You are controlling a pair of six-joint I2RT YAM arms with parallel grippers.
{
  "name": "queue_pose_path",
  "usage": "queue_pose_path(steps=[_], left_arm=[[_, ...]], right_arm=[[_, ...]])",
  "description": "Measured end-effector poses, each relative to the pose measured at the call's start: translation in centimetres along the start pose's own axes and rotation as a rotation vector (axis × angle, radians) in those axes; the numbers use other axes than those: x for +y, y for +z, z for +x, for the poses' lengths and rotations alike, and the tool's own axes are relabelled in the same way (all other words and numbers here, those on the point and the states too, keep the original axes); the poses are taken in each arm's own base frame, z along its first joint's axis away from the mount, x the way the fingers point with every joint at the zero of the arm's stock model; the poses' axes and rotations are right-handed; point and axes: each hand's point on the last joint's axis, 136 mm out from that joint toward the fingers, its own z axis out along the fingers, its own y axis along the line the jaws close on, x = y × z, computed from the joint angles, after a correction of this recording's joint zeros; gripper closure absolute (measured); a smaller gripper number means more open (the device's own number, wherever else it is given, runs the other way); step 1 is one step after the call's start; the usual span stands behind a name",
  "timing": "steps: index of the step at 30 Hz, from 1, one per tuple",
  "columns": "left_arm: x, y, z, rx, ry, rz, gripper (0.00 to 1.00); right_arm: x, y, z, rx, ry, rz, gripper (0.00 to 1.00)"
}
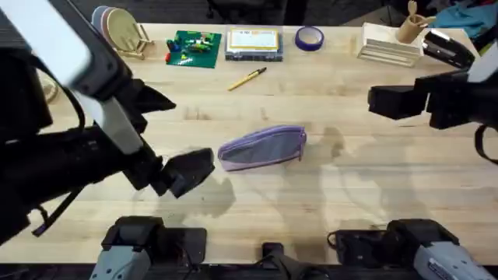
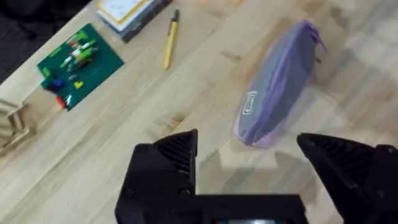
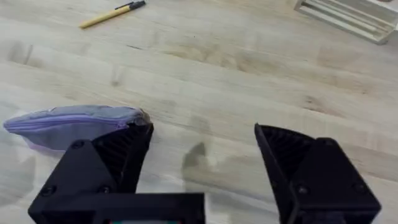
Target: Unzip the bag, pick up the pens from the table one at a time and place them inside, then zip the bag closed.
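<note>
The left pincer (image 1: 191, 173), jaws apart, hovers just left of the bag (image 1: 262, 147), which lies zipped at the middle of the bench (image 1: 327, 202). The right pincer (image 3: 202, 165) hangs open, well right. A yellow pen (image 1: 247, 78) lies farther back.

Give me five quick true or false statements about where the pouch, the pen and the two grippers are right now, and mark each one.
1. The lavender pencil pouch lies on the table with its zipper shut. True.
2. The yellow pen is inside the pouch. False: it lies on the table beyond the pouch, near the green board.
3. The left gripper is open and holds nothing. True.
4. The right gripper is shut on the pouch's zipper pull. False: it is open, with the pouch end beside one finger.
5. The roll of purple tape sits on the pouch. False: it is at the table's far edge.
</note>
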Motion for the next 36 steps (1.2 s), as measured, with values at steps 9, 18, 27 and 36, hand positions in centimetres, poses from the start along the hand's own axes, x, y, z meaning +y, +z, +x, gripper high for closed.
queue_pose_path(steps=[9,18,27,36], left_arm=[[-0.5,0.0,-0.1,-0.012,0.091,0.027,0.007],[-0.6,0.0,-0.1,-0.011,0.105,0.030,0.007],[-0.7,0.1,0.2,-0.005,0.154,0.036,0.007],[-0.4,2.5,1.7,-0.010,0.210,0.049,0.008]], right_arm=[[0.2,0.0,1.5,0.059,0.009,-0.007,0.004],[2.1,-0.2,1.5,0.059,0.015,-0.120,0.004],[4.5,-0.7,2.1,0.080,0.035,-0.258,0.004],[5.0,-0.8,2.2,0.094,0.127,-0.281,0.004]])
